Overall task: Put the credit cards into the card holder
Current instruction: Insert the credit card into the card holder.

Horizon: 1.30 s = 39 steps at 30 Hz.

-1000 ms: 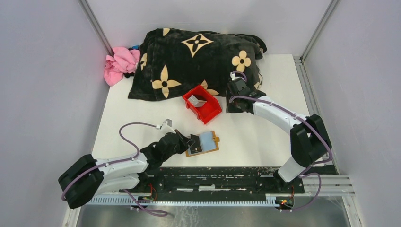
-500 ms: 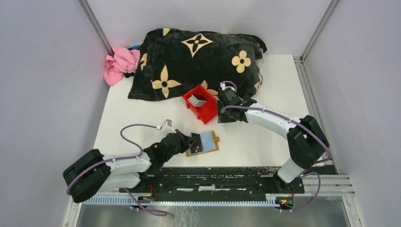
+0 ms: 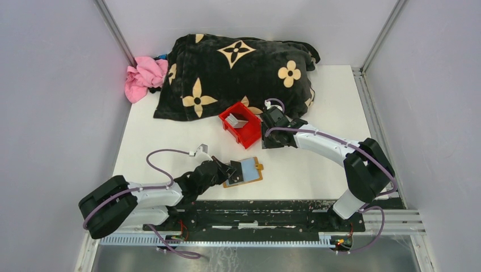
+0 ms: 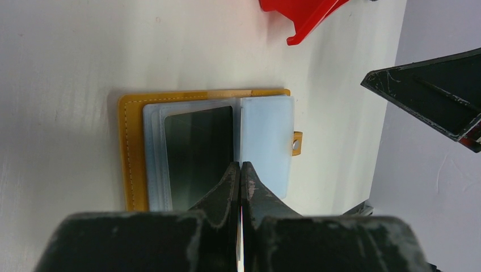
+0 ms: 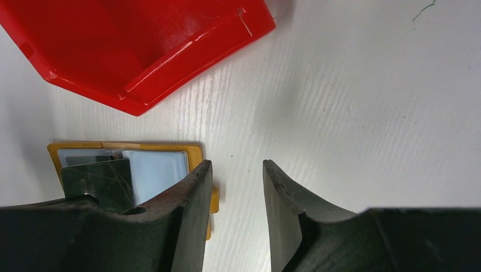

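The tan card holder (image 3: 249, 170) lies open on the white table, pale clear pockets up. A dark-looking credit card (image 4: 198, 153) sits in its left pocket and also shows in the right wrist view (image 5: 96, 178). More grey credit cards (image 3: 237, 120) stand in the red bin (image 3: 245, 131). My left gripper (image 3: 231, 168) is shut, and its tips (image 4: 239, 165) rest at the seam between the card and the pale pocket flap (image 4: 266, 141). A thin pale line shows deep between its fingers. I cannot tell what that line is. My right gripper (image 3: 265, 141) hangs open and empty (image 5: 237, 164) over bare table beside the bin's right side.
A black blanket with tan flowers (image 3: 238, 68) is heaped at the back, just behind the bin, with a pink cloth (image 3: 144, 76) to its left. Grey walls close in both sides. A black rail (image 3: 255, 209) runs along the near edge.
My right arm has moved a little toward the near edge beside the red bin's right side, and its jaws have opened wider. The left gripper has stayed shut at the card holder.
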Motion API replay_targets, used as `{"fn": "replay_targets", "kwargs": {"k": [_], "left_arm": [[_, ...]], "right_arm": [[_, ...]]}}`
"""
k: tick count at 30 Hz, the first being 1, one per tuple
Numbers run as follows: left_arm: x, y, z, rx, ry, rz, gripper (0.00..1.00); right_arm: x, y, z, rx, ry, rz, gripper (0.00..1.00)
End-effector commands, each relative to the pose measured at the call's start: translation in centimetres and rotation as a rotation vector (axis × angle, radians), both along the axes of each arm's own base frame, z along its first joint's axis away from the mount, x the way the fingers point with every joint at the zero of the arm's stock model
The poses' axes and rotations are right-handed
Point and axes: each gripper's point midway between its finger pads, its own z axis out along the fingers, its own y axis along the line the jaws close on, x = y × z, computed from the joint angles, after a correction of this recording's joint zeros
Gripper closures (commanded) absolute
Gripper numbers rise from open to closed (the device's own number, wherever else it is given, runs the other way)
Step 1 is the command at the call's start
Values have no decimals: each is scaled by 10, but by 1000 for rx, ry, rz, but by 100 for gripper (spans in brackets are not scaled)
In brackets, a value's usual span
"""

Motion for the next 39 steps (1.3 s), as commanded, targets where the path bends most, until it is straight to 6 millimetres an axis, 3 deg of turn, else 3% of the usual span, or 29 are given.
{"fn": "replay_targets", "kwargs": {"k": [1,21,39], "left_arm": [[9,-5,10,-37,-31,39,97],[5,0,-1,28,-15,84,97],[7,0,-12,50,-27,125,97]], "right_arm": [[4,5,2,10,-23,-1,56],[-6,7,-12,-3,18,29,55],[-27,17,-33,35,104,34,55]]}}
